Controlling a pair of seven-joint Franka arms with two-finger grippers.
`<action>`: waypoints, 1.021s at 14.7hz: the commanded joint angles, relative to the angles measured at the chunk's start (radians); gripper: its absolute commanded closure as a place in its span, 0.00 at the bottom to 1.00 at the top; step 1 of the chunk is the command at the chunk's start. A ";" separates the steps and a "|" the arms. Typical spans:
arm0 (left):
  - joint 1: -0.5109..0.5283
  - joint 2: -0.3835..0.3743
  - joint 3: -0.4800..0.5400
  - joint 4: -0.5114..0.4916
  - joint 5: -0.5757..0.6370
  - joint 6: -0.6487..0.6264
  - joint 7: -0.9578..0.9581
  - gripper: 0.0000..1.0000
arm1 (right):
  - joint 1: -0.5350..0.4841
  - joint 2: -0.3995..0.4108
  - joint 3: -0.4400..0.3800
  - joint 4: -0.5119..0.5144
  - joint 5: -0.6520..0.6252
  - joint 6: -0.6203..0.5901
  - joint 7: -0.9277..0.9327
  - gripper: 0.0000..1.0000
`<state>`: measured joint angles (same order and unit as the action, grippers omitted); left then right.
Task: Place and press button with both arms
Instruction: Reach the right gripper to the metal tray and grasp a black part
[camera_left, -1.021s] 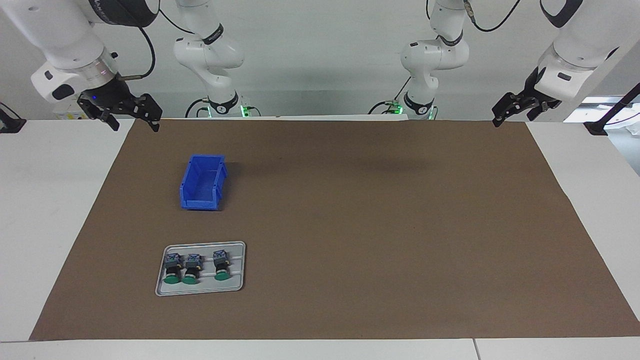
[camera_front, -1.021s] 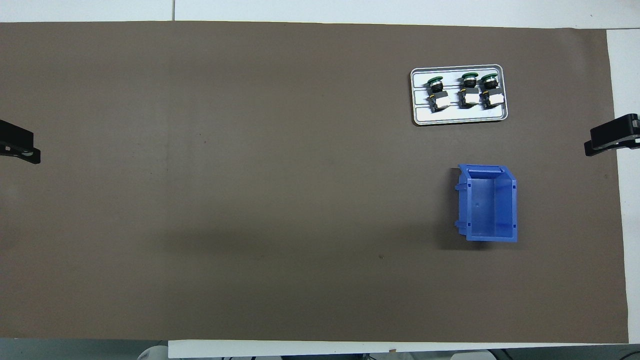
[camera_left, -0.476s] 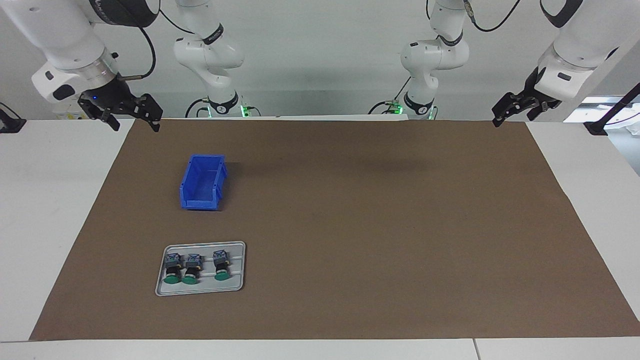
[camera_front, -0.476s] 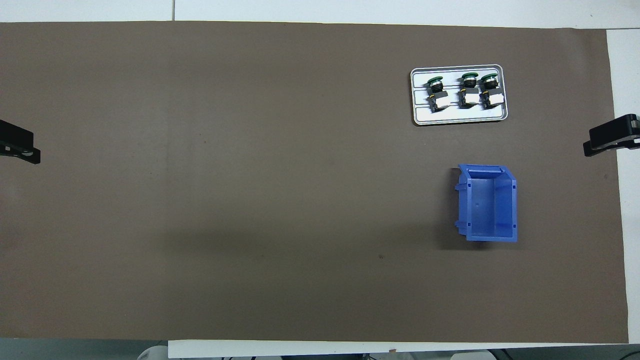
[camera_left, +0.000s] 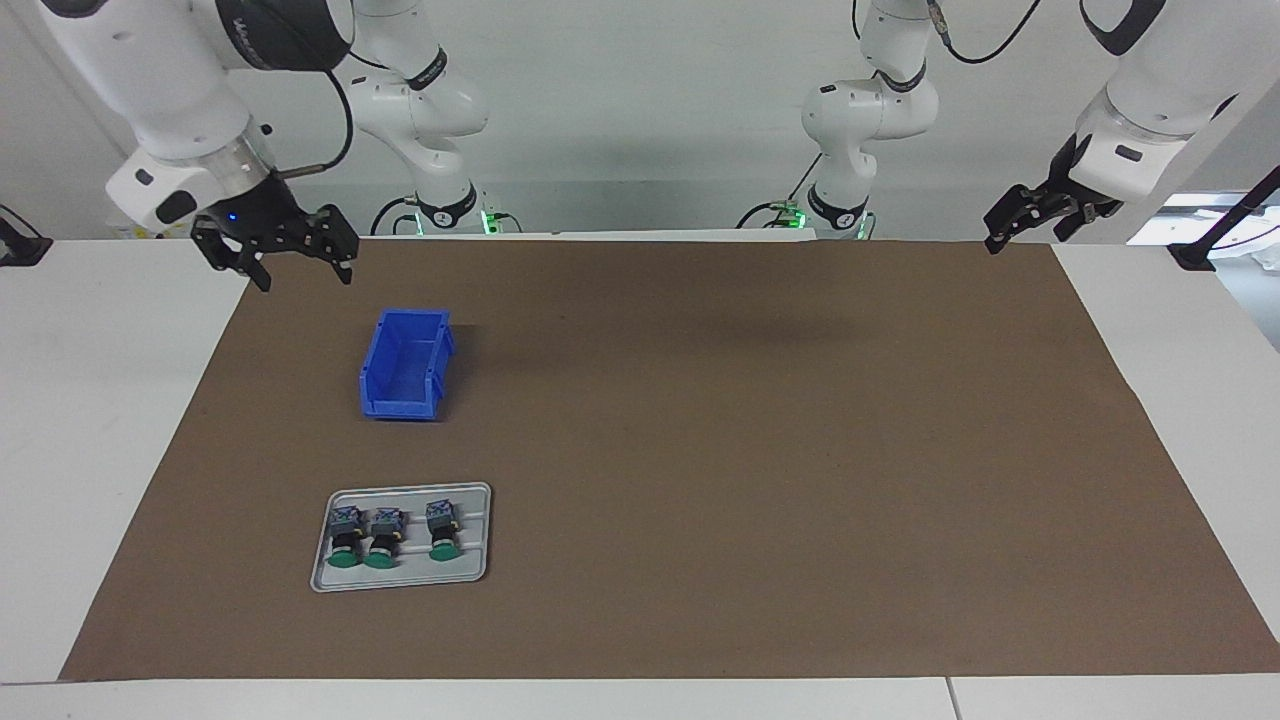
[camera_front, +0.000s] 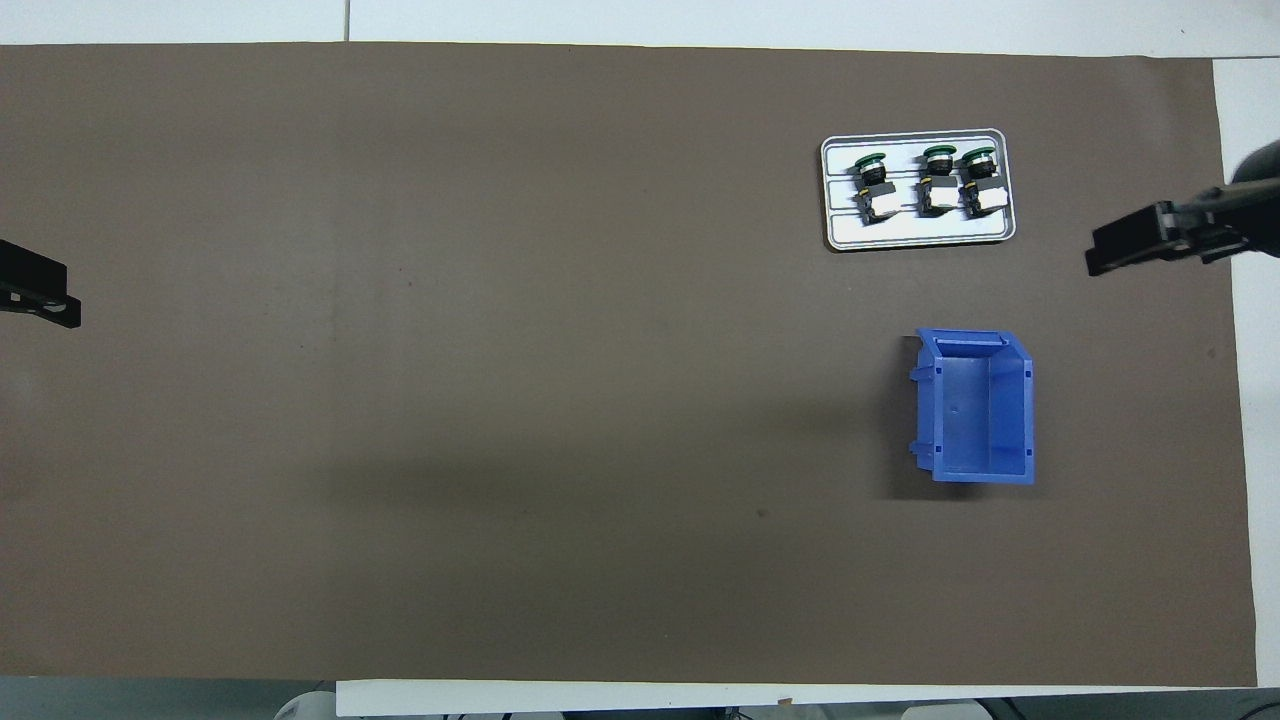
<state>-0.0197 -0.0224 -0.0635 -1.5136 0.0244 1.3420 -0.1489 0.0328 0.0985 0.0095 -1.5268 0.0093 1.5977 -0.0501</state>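
Three buttons lie in a row on a small grey tray (camera_left: 478, 578) (camera_front: 912, 236) that sits on the brown mat (camera_left: 700, 450) (camera_front: 500, 400) covering the table (camera_left: 90, 420) (camera_front: 1245, 90), toward the right arm's end and farther from the robots than the blue bin (camera_left: 405, 364) (camera_front: 978, 407). Two of the buttons (camera_left: 346, 536) (camera_front: 979, 182) (camera_left: 383, 537) (camera_front: 938, 182) lie just beside each other, whether touching cannot be told; the third button (camera_left: 441, 532) (camera_front: 872, 187) lies a little apart, toward the left arm's end. Their green caps point away from the robots. The bin stands open-topped with nothing visible inside. The right tool (camera_left: 297, 269) (camera_front: 1130, 245) hangs in the air over the mat's edge at the right arm's end, released, its two fingers (camera_left: 260, 274) spread apart in the facing view; in the overhead view only its black tip and part of the wrist show, cut off by the picture's edge. The left tool (camera_left: 1015, 232) (camera_front: 40, 298) waits in the air over the mat's corner at the left arm's end; it is seen side-on and partly cut off overhead, but the facing view shows it released. Both arms (camera_left: 180, 90) (camera_left: 1150, 110) are cropped at the top of the facing view.
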 joint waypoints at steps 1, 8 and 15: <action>-0.002 -0.028 0.002 -0.033 0.009 0.006 -0.009 0.00 | 0.044 0.131 0.003 0.013 0.009 0.144 0.056 0.03; -0.002 -0.028 0.002 -0.033 0.009 0.005 -0.009 0.00 | 0.078 0.415 0.003 0.013 0.000 0.540 0.090 0.11; -0.002 -0.028 0.002 -0.033 0.009 0.005 -0.009 0.00 | 0.073 0.483 0.003 -0.019 0.001 0.620 0.022 0.18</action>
<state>-0.0197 -0.0224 -0.0635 -1.5136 0.0244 1.3420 -0.1489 0.1104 0.5728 0.0072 -1.5342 0.0091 2.1957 -0.0020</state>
